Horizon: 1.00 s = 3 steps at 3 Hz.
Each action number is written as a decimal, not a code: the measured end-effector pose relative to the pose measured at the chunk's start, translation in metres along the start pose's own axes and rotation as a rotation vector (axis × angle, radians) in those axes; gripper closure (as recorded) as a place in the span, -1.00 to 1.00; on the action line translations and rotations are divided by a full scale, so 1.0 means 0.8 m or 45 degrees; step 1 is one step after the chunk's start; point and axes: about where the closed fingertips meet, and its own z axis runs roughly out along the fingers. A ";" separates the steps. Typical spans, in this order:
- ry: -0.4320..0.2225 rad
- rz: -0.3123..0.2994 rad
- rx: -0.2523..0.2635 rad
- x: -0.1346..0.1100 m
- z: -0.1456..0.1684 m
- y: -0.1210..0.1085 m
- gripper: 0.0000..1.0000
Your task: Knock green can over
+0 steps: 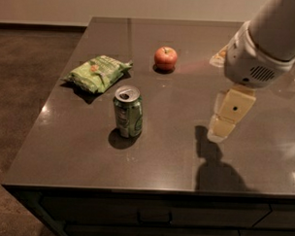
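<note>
Gripper (221, 130) hovers well right of the upright green can (128, 112); it is open. Approach step: next likely a leftward sweep into its side.

A single camera looks down at a steep slant from above the counter's (77, 171) near edge, facing its far edge. It sits close: the near-left corner and the far-left corner show, while the right edge runs out of frame. The gripper (218, 135) hangs near the lens, over the counter's right half, with its arm entering from the upper right.
</note>
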 end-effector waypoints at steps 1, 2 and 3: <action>-0.059 -0.031 -0.016 -0.028 0.026 0.008 -1.00; -0.130 -0.055 -0.019 -0.057 0.042 0.013 -1.00; -0.210 -0.061 -0.033 -0.088 0.054 0.014 -1.00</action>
